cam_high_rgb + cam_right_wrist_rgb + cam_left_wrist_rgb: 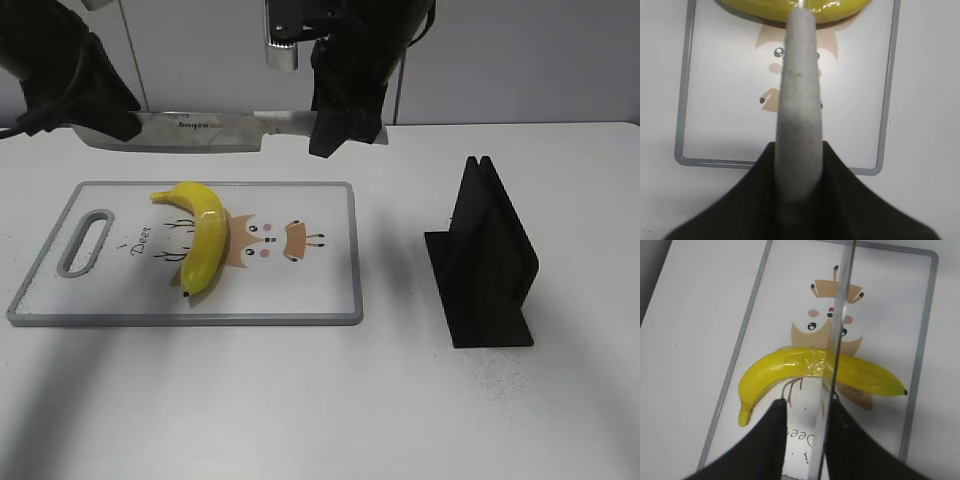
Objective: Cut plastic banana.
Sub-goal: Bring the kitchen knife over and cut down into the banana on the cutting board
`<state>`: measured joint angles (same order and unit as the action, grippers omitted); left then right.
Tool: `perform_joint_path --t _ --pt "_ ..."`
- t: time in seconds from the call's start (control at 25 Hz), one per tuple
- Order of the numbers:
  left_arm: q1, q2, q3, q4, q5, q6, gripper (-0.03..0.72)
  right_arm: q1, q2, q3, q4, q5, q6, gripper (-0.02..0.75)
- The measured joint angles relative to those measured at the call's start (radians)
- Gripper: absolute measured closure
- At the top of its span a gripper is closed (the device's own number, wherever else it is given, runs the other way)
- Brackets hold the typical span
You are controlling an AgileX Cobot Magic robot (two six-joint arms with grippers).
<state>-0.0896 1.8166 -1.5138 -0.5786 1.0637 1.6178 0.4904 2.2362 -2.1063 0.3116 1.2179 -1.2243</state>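
The right end effector grips the knife (200, 130), the left still open around the blade, mid-frame above the uncut banana (200, 235), no cut yet.

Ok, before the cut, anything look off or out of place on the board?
One oddity: the plastic banana has a patch of clear tape wrapped around its middle, right under the knife. The right gripper holds the knife, the left gripper still open at the blade end. Otherwise it lies whole on the cutting board.

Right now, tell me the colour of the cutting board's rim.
Grey rim around a white board; clearest in the exterior view.
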Motion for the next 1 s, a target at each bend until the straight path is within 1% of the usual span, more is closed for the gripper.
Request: perform_joint_path --t 0.08,0.16,0.24,0.4,0.68,0.88,1.0 --pt "0.000 0.007 0.000 -0.001 0.006 0.000 0.463 0.000 0.000 0.000 -0.002 -0.009 0.002 0.579" --pt "0.000 0.007 0.000 -0.002 0.006 0.002 0.597 0.000 0.000 0.000 -0.004 -0.024 0.004 0.579" --pt "0.000 0.007 0.000 -0.002 0.005 0.004 0.655 0.000 0.000 0.000 -0.005 -0.041 0.004 0.579" --pt "0.000 0.016 0.000 0.000 0.003 0.011 0.673 0.000 0.000 0.000 -0.009 -0.046 0.002 0.579" --pt "0.000 0.102 0.000 -0.006 -0.006 0.012 0.674 0.000 0.032 0.000 -0.020 -0.050 0.000 0.579" --pt "-0.004 0.173 0.000 -0.017 -0.031 0.017 0.674 0.000 0.098 -0.002 -0.041 -0.069 -0.001 0.579" --pt "-0.004 0.259 0.000 -0.029 -0.050 0.018 0.674 0.000 0.166 -0.002 -0.048 -0.089 -0.001 0.579"
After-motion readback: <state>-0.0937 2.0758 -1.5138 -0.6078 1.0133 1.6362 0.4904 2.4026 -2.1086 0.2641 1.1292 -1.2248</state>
